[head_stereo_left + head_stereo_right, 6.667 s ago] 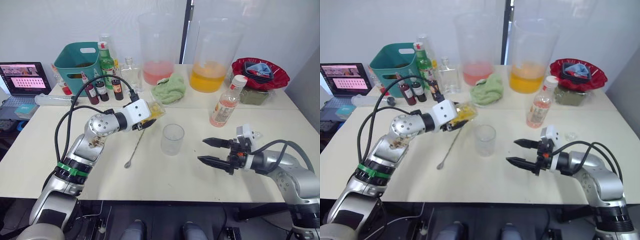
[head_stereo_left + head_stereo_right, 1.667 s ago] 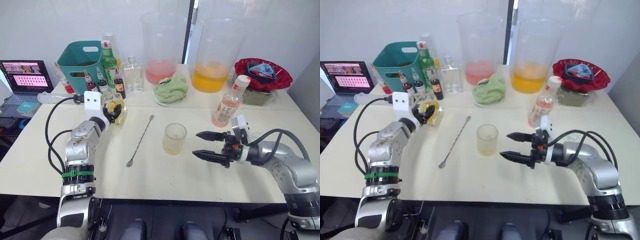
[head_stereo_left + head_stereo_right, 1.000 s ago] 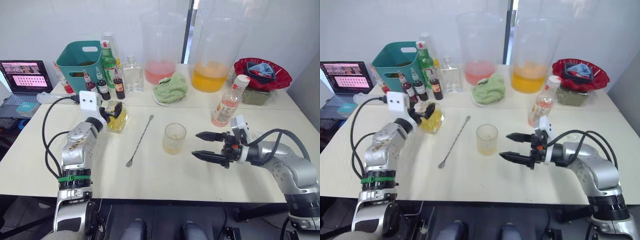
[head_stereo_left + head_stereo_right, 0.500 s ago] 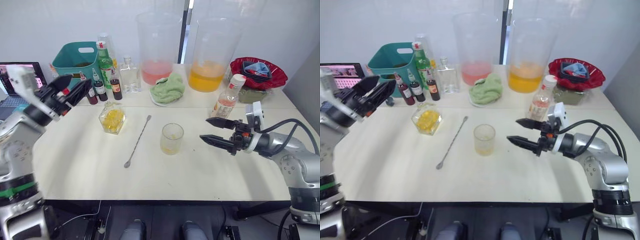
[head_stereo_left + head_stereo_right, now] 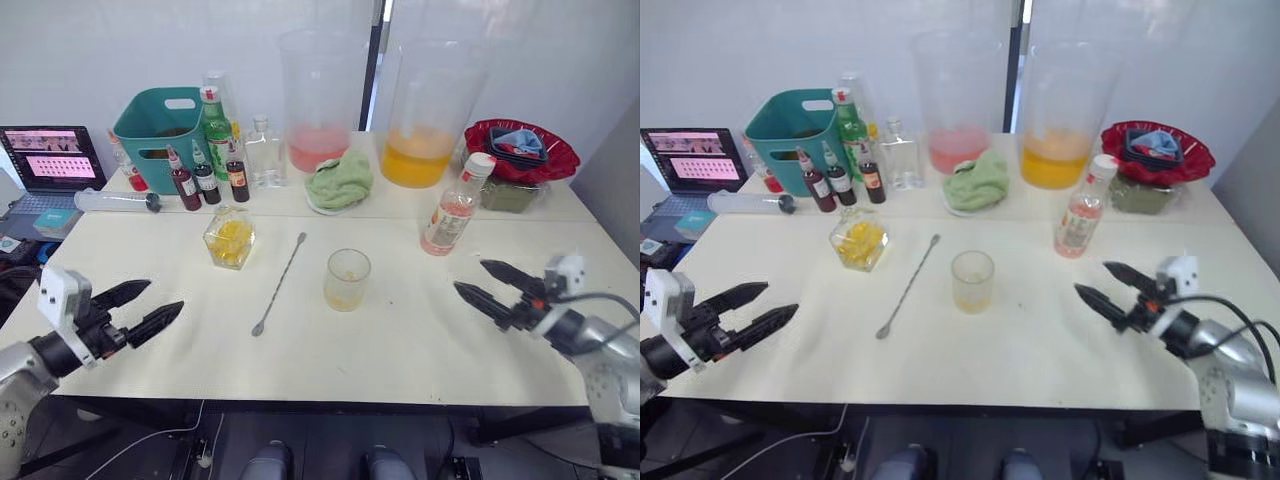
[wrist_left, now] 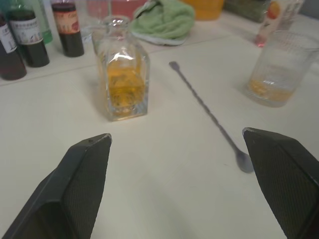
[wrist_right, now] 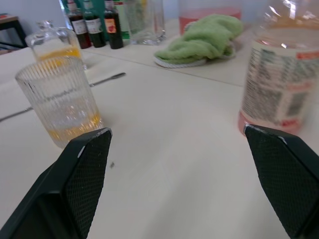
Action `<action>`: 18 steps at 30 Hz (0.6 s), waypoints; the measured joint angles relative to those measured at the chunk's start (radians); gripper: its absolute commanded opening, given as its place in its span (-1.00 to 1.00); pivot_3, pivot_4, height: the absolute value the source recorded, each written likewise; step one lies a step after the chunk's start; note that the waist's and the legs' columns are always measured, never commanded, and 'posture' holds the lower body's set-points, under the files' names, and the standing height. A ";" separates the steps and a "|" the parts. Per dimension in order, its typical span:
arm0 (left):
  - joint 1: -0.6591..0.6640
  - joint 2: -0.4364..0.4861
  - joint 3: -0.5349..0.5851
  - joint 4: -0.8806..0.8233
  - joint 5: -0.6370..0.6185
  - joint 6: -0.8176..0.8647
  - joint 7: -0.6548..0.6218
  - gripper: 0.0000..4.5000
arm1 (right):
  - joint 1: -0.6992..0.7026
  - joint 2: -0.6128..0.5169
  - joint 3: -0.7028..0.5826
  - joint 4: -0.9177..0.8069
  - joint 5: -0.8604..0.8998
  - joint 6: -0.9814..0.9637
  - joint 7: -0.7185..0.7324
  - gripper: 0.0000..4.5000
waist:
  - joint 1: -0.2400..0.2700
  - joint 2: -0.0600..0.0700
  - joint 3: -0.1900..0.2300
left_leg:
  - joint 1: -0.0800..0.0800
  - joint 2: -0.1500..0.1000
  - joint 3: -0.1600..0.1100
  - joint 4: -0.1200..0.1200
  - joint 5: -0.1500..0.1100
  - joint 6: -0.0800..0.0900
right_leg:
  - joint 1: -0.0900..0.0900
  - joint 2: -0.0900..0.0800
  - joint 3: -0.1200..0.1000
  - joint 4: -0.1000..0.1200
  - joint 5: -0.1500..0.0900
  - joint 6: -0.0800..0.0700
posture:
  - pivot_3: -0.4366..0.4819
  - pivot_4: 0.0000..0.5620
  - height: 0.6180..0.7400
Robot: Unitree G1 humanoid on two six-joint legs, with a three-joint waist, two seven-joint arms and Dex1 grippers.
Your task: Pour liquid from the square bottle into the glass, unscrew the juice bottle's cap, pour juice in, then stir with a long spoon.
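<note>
Black fingers of the left hand [image 5: 140,308] are spread wide and empty, low over the bench's [image 5: 400,350] near left edge. Well ahead of it stands the squat flat-sided glass bottle [image 5: 229,236] holding yellow liquid [image 6: 124,87]. Next, a thin metal spoon [image 5: 279,284] lies slantwise beside the ribbed tumbler [image 5: 347,280], which has a little yellow at the bottom. A pink plastic juice bottle [image 5: 447,217] stands capped. Right hand [image 5: 500,289] hovers spread, empty, near it.
</note>
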 measured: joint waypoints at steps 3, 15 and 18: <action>0.011 -0.017 0.025 0.053 -0.002 -0.072 -0.047 0.98 | 0.065 0.026 -0.020 0.007 -0.013 -0.055 -0.017 1.00 | -0.006 0.000 0.000 | 0.002 0.001 0.001 0.000 0.000 0.000 | 0.001 0.000 0.003 0.000 0.000 0.000 | -0.05 -0.47 1.00; -0.110 0.022 -0.049 0.115 -0.045 -0.097 -0.145 0.98 | 0.168 0.083 -0.044 -0.074 -0.024 -0.111 -0.113 1.00 | -0.012 0.000 0.000 | 0.002 0.002 0.002 0.000 0.000 0.000 | 0.000 0.002 0.005 0.000 0.000 0.000 | -0.05 -0.47 1.00; -0.169 0.054 -0.075 0.057 -0.094 -0.037 -0.141 0.98 | 0.118 0.090 -0.042 -0.079 0.001 -0.046 -0.167 1.00 | -0.015 0.000 0.000 | 0.002 0.003 0.002 0.000 0.000 0.000 | 0.000 0.003 0.005 0.000 0.000 0.000 | -0.05 -0.47 1.00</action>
